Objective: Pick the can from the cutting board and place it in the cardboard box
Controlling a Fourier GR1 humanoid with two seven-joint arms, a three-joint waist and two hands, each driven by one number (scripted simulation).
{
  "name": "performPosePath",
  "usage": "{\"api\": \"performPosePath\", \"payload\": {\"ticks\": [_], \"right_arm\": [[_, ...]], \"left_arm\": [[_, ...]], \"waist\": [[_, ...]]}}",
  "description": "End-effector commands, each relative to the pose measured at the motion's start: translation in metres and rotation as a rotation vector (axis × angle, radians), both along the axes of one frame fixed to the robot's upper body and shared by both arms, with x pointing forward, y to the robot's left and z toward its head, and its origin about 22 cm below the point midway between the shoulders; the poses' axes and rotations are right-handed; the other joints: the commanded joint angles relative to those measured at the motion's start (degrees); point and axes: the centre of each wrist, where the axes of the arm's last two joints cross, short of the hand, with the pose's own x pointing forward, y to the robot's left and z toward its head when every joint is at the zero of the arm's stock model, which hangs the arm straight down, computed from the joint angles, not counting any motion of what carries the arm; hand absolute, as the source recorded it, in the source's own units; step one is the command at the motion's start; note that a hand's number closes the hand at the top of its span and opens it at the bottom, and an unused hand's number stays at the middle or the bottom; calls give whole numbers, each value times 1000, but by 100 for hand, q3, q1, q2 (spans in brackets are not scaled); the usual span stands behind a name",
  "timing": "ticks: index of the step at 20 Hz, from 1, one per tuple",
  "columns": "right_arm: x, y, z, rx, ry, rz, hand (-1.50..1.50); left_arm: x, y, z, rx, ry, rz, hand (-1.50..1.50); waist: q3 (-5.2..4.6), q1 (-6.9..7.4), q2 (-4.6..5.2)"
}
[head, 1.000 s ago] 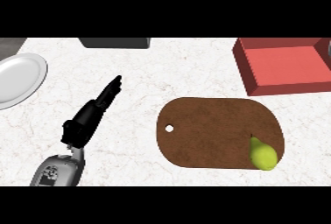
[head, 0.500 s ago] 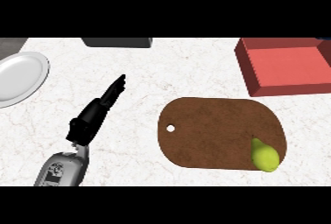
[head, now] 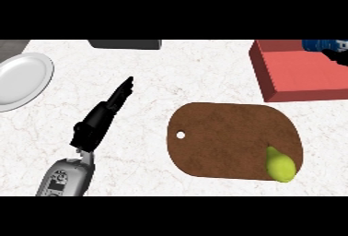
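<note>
Showing the left hand (head: 102,120) at lower left, stretched flat over the counter (head: 204,73). Fingers straight and close together, pointing up and to the right, holding nothing and touching no object. Borne on a grey forearm (head: 65,177) entering from the lower edge.

Left of and above the hand, well apart: white plate (head: 20,78), cut by the left edge. Straight above, at the far edge of the counter: dark block (head: 125,44), only partly in view.

Right of the hand, near but not touching: brown board (head: 224,138), rounded at the corners, with a small hole (head: 180,135) close to its left side. Lying on the board at its lower right corner: yellow-green fruit (head: 280,165), its narrow end pointing up and its rounded end reaching the board's edge. Bearing nothing else.

Above and right of the board, apart from it: red box (head: 299,73), open at the top, cut by the right edge.

Over the far right corner of the box, at the upper right: blue can (head: 323,44), off the board, only partly in view; impossible to tell whether resting in the box or held above it. Just beside and below the can: a small black part of the right hand (head: 336,56); cannot tell whether open or closed, nor whether gripping the can.
</note>
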Motion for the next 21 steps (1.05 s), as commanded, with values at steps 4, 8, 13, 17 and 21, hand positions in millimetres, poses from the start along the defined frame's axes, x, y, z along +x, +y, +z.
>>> {"api": "performPosePath", "payload": {"ticks": [4, 8, 13, 17, 21], "right_arm": [[5, -10, -35, 190, 168, -54, -150], [8, -5, -43, 243, 166, -15, -150], [2, -21, -36, 508, 4, 20, -150], [1, -22, -40, 735, -150, -15, -150], [-31, -71, -41, 883, -190, 0, -150]], "left_arm": [[-5, -3, -12, -5, -12, -29, 0], [-3, -4, -5, -3, 3, -12, 0], [4, -12, -3, 1, -15, -28, 0], [12, -1, 4, -7, -39, -17, 0], [6, 4, -1, -10, -23, -9, 0]], "waist": [[7, 123, 60], [9, 93, 41], [20, 67, 72], [23, 59, 88], [27, 66, 85]]}}
